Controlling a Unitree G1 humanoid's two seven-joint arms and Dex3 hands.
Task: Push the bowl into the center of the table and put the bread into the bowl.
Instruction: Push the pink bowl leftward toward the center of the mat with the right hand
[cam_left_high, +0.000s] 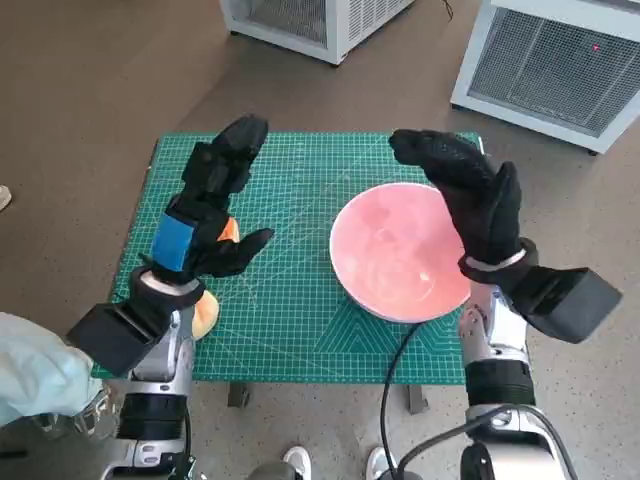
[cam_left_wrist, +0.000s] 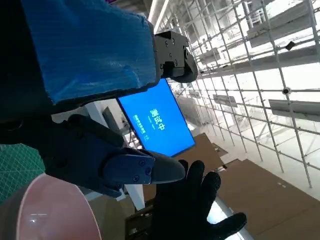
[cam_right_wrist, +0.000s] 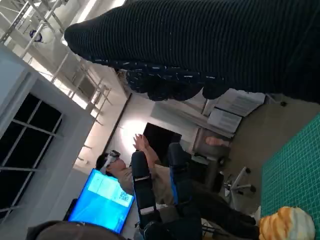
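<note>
- We see the pink bowl (cam_left_high: 398, 264) at the worktop's (cam_left_high: 290, 330) 4 o'clock, below our right hand (cam_left_high: 470, 195), fingers wide.
- The bread (cam_left_high: 207, 300) lies at 8 o'clock under our left hand (cam_left_high: 205, 210), fingers spread, holding nothing.

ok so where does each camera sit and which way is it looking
Head view: on the head, looking steeply down at the green mat, bowl and both forearms.
Left wrist view: behind the left robot hand, looking across at a blue screen; shares the bowl's rim.
Right wrist view: behind the right robot hand, facing a standing person; shares the bread.
</note>
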